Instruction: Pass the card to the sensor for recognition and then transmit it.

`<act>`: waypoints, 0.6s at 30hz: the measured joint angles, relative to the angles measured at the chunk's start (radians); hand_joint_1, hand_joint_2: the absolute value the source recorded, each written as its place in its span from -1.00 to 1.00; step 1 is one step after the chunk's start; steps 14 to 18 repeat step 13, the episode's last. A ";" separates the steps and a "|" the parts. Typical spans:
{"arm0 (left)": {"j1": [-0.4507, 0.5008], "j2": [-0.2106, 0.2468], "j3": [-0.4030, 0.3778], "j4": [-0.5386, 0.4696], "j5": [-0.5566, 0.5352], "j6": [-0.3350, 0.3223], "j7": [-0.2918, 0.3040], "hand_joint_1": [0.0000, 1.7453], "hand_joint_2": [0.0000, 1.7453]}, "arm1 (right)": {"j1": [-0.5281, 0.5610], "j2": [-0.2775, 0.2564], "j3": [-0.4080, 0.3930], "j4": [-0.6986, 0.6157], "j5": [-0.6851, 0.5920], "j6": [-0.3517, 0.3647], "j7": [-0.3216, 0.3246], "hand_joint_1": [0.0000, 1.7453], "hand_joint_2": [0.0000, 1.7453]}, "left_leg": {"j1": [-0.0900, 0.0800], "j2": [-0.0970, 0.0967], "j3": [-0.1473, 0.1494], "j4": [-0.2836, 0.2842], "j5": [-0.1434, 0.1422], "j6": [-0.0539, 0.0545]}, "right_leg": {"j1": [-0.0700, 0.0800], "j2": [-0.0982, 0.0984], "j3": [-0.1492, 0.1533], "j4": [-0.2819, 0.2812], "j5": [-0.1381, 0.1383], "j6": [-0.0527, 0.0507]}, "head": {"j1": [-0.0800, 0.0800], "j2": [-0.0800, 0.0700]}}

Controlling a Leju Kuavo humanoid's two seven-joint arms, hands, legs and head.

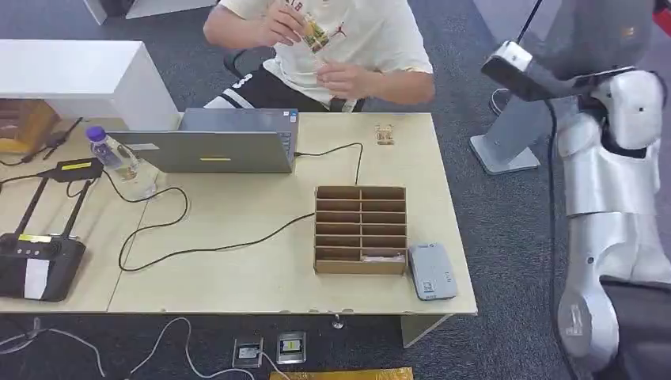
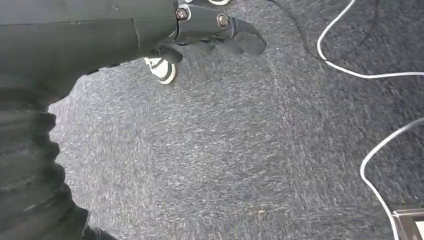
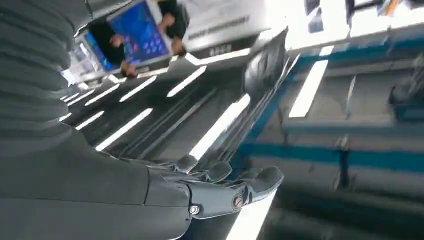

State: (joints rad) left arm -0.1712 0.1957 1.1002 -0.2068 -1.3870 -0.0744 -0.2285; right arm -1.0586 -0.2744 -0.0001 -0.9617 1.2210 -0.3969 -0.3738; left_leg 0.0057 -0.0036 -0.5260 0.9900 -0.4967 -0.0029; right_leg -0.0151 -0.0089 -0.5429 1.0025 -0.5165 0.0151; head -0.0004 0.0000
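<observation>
A person in a cream T-shirt point(image 1: 356, 36) sits at the far side of the pale wooden table point(image 1: 237, 269) and holds a small printed card point(image 1: 314, 33) up in one hand, well above the tabletop. On the table, near the front right corner, a flat grey card sensor point(image 1: 431, 271) lies just beside a brown cardboard sorting box with rows of narrow slots point(image 1: 361, 229). A second small card point(image 1: 384, 134) rests near the far edge, apart from the box. An open grey laptop point(image 1: 217, 141) sits across the middle, with a black cable point(image 1: 198, 237) looping from it over the wood between the laptop and the box. To the left are a clear plastic bottle with a purple cap point(image 1: 119, 162) and a black controller with two antennas point(image 1: 36, 261).

The robot's right arm point(image 1: 617, 174) is raised at the right of the table, off past its edge. Its right hand point(image 3: 220, 187) points up toward the ceiling lights, fingers loosely spread and holding nothing. The left hand point(image 2: 215, 32) hangs over the grey carpet point(image 2: 225, 150), its fingers partly curled with nothing in them, near white cables point(image 2: 370, 75) on the floor.
</observation>
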 joint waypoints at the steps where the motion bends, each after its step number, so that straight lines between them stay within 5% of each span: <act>1: 0.003 0.001 0.003 0.000 0.007 0.001 0.000 -1.00 1.00 | -0.012 -0.025 -0.019 0.000 -0.019 -0.039 0.003 -1.00 1.00 | 0.000 0.000 0.000 0.000 0.000 0.000 | 0.000 -0.001 0.000 0.000 0.000 0.000 | 0.001 0.000; 6: 0.009 0.002 0.024 0.000 0.034 0.016 0.011 -1.00 1.00 | -0.046 -0.180 -0.121 0.051 -0.103 -0.248 -0.009 -1.00 1.00 | 0.000 -0.001 -0.001 0.002 -0.001 0.002 | 0.000 -0.001 0.000 0.000 0.000 0.000 | 0.000 0.000; 11: 0.012 -0.007 0.052 0.000 0.050 0.034 0.040 -1.00 1.00 | 0.009 -0.331 -0.312 0.119 -0.069 -0.260 -0.037 -1.00 1.00 | 0.000 0.000 -0.002 0.003 -0.003 0.002 | 0.000 -0.001 0.000 -0.001 0.000 0.000 | 0.001 0.000; 13: 0.009 -0.008 0.062 0.000 0.057 0.041 0.047 -1.00 1.00 | 0.042 -0.359 -0.373 0.141 -0.040 -0.260 -0.036 -1.00 1.00 | 0.000 0.004 -0.001 0.003 -0.004 0.002 | 0.000 0.004 0.000 0.000 0.000 0.000 | 0.000 0.000; 18: 0.009 -0.008 0.062 0.000 0.057 0.041 0.047 -1.00 1.00 | 0.042 -0.359 -0.373 0.141 -0.040 -0.260 -0.036 -1.00 1.00 | 0.000 0.004 -0.001 0.003 -0.004 0.002 | 0.000 0.004 0.000 0.000 0.000 0.000 | 0.000 0.000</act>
